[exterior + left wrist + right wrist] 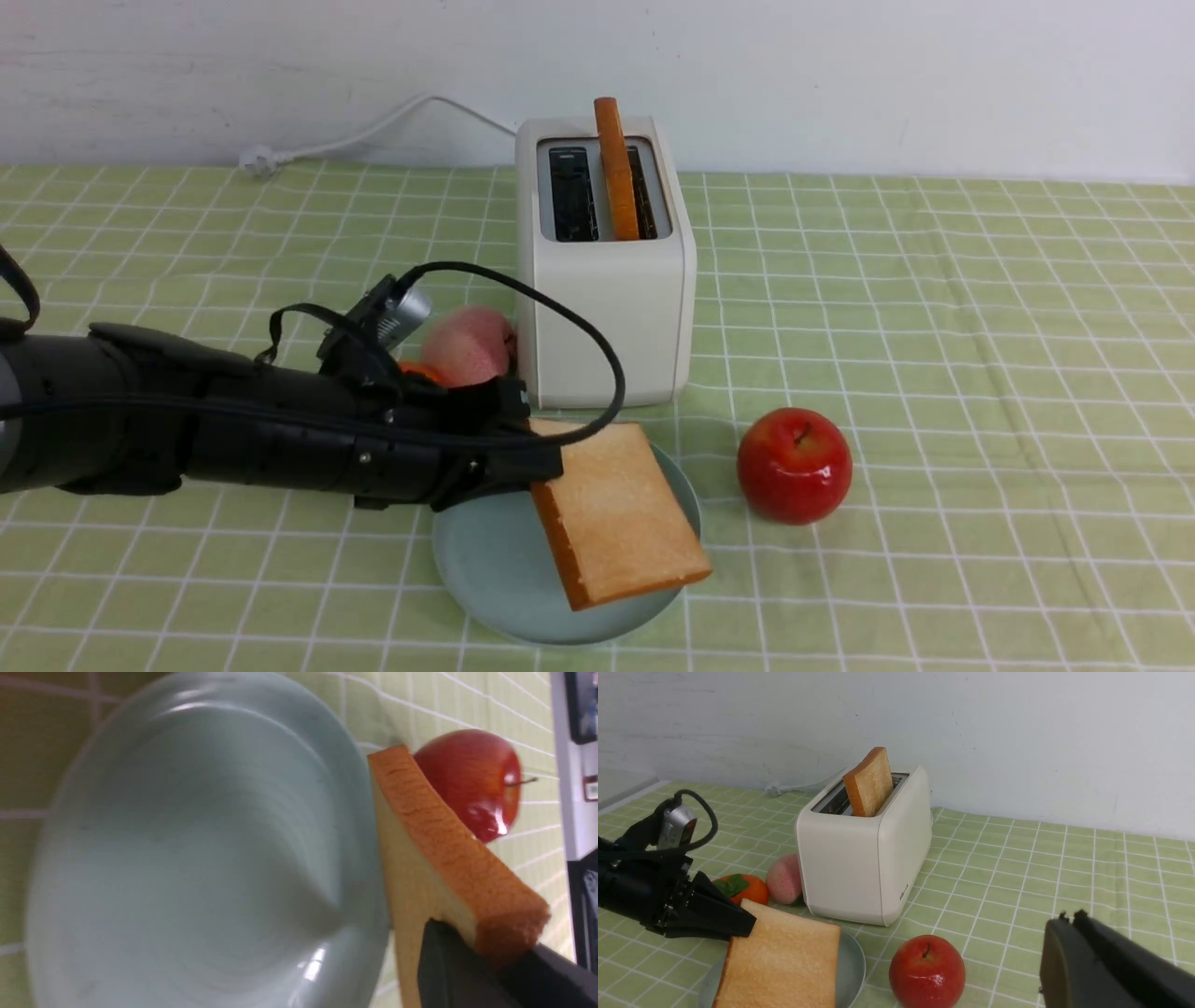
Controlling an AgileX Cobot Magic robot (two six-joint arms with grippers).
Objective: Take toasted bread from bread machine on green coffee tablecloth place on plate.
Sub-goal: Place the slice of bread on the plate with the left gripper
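My left gripper (541, 462) was clenched on one slice of toasted bread (621, 518), pinching it at a corner; the slice sloped down and away from the fingers, and its far corner hung past the plate's rim. The plate (485, 569) lay directly beneath the gripper on the green coffee tablecloth (934, 327); from the left wrist view I could not tell whether the slice's low edge touched it. The bread machine (607, 308) stood just beyond the gripper, with the second slice (616, 168) upright in its slot; the apple (794, 464) sat past the slice's far edge, near but apart; a peach (467, 345) and a persimmon (742, 889) lay close behind the wrist. My right gripper (1069, 914) was closed and empty, well off to the far side.

I judged the step in hand to be the set-down. To do it well, I would draw the gripper back a little so the slice centred over the plate; then roll the wrist to level the bread and lower until its underside rested flat; only then part the fingers, and retreat along the arm's own line, so as not to drag the slice or nudge the fruit behind.
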